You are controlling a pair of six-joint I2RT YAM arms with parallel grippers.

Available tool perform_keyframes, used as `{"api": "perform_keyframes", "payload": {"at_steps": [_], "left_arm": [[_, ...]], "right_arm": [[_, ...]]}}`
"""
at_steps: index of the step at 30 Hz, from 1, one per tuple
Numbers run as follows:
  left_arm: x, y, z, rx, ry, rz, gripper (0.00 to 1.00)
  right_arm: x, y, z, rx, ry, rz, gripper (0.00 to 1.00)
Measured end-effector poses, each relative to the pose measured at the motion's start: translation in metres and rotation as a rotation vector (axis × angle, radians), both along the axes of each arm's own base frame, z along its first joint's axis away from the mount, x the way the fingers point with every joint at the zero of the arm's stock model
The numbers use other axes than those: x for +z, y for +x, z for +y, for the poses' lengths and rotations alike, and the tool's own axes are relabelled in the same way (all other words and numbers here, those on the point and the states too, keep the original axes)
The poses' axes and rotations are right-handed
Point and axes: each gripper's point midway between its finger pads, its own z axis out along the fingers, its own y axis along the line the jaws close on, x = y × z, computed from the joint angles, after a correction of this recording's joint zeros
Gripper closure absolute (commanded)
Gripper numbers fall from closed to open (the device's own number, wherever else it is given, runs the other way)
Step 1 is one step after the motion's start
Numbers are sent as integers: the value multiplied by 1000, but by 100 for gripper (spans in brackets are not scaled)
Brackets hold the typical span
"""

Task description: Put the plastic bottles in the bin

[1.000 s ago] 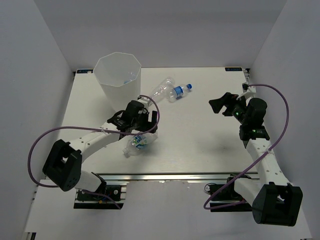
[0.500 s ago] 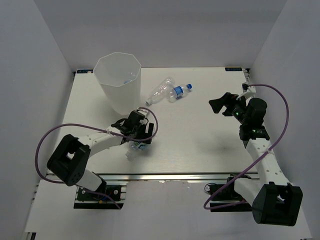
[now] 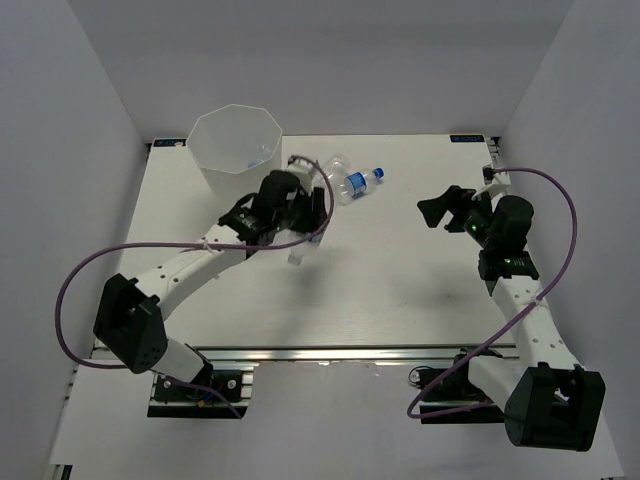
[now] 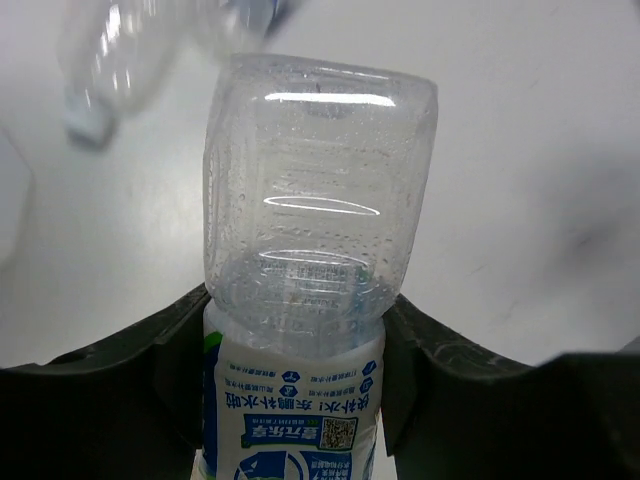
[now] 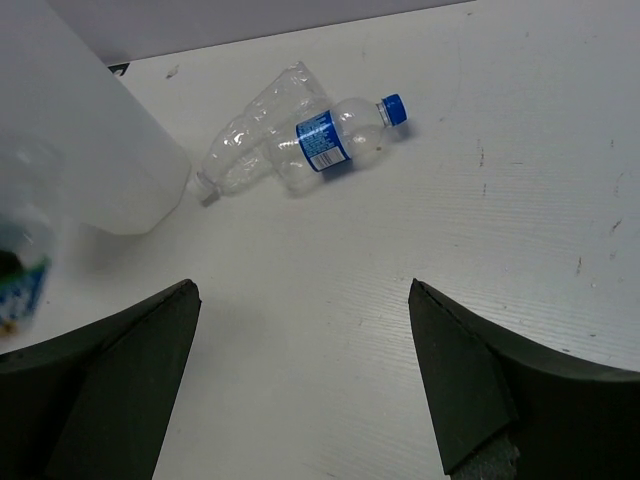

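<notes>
My left gripper (image 3: 306, 228) (image 4: 295, 350) is shut on a clear plastic bottle (image 3: 299, 252) (image 4: 305, 230) with a blue and white label, holding it by the middle above the table, to the right of the bin (image 3: 235, 150). The bin is tall, white and faceted, and something clear shows faintly inside it. Two more plastic bottles lie together at the back: a crushed clear one (image 3: 325, 175) (image 5: 250, 140) and one with a blue cap and label (image 3: 358, 183) (image 5: 335, 135). My right gripper (image 3: 445, 205) (image 5: 300, 340) hangs open over bare table on the right.
White walls close the table in at the back and both sides. The bin (image 5: 70, 130) fills the upper left of the right wrist view, and the held bottle (image 5: 20, 270) shows at that view's left edge. Purple cables loop beside both arms.
My left gripper has closed on the bottle that lay near the front of the table and has lifted it back and to the right, beside the bin. The right arm has not moved.
</notes>
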Motion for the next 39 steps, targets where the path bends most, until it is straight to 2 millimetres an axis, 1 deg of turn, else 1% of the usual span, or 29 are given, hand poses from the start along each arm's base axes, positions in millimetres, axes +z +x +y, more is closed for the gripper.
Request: {"api": "perform_keyframes", "payload": {"at_steps": [2,3,4,5,6,8,10,11,12,13,14,15,16,17,18,19,21,23,25,27,30,33,34,36,39], "left_arm": [[63,21,-12,14,-67,-131,59],[96,31,-14,42,-96,-204,57],[126,40,-13,74,-119,-266,53],[157,49,-6,127,-137,-335,53],[183,57,1,183,-152,-391,53],[231,72,24,316,-176,-497,47],[261,86,51,435,-190,-566,45],[271,96,68,498,-194,-588,44],[275,104,83,551,-190,-603,43],[275,115,102,606,-180,-608,43],[273,125,118,652,-171,-610,43],[268,136,134,699,-156,-610,40],[260,147,151,745,-134,-604,34],[251,157,164,780,-113,-596,17],[242,165,174,804,-94,-590,8],[233,172,182,823,-77,-578,2],[216,185,190,839,-64,-554,2],[204,193,193,839,-53,-534,2],[199,199,195,841,-46,-525,2],[201,204,195,838,-48,-524,2],[214,204,196,831,-60,-545,2],[227,197,197,815,-76,-573,2],[230,191,198,811,-82,-579,2],[228,176,199,794,-96,-588,2],[219,140,200,743,-123,-593,2]], "right_arm": [[0,-1,1,12,-12,-8,11],[0,-1,2,24,-20,-14,11],[0,-2,3,35,-26,-17,11],[0,-2,4,45,-35,-22,11],[-1,-1,5,52,-43,-22,11],[-2,4,6,56,-56,-16,11],[-2,11,10,57,-67,-6,11],[-1,15,13,56,-73,-2,11],[-1,19,19,63,-84,1,11],[-1,23,26,68,-99,4,11],[-1,27,34,72,-113,6,11],[-1,33,44,75,-131,11,11],[-3,38,51,72,-140,17,11],[-5,43,59,66,-143,29,11],[-10,49,65,50,-139,50,11],[-14,56,68,25,-126,78,11],[-30,76,69,-59,-83,163,11],[-45,99,68,-146,-32,242,11],[-64,122,70,-215,24,310,11],[-86,137,76,-257,73,380,11],[-116,158,87,-298,130,469,11],[-135,173,100,-326,186,526,11],[-138,175,104,-333,204,539,11],[-145,176,112,-343,239,566,11],[-148,181,122,-359,289,589,11]]}}
